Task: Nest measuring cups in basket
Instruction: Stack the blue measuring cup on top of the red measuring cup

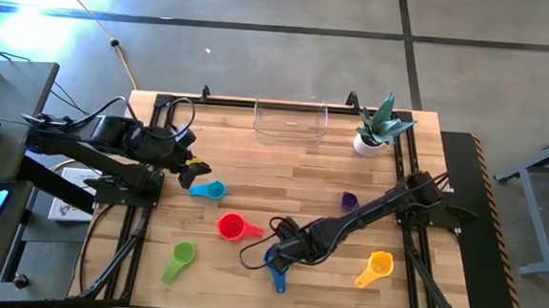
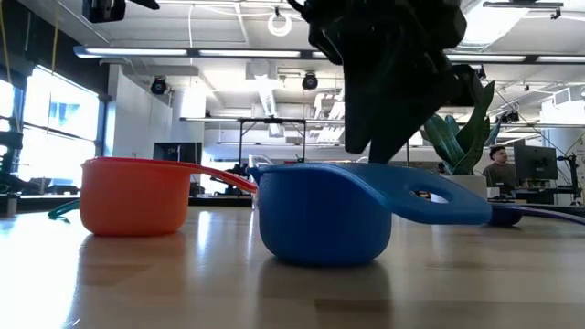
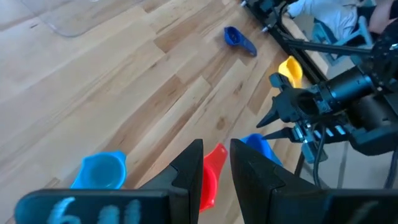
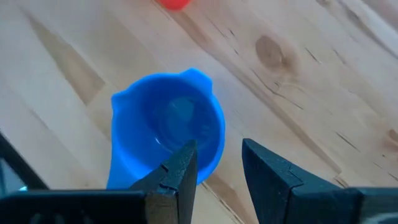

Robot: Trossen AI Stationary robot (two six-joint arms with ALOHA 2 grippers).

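Clear basket (image 1: 290,121) sits empty at the desk's far edge; cups remain scattered. Right gripper (image 4: 216,163) hovers, jaws parted, over the blue cup (image 4: 168,138).

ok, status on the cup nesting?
Right end effector open, low over blue cup, nothing held. Left end effector open, beside teal cup. Basket empty; no cups nested. Path unobstructed.
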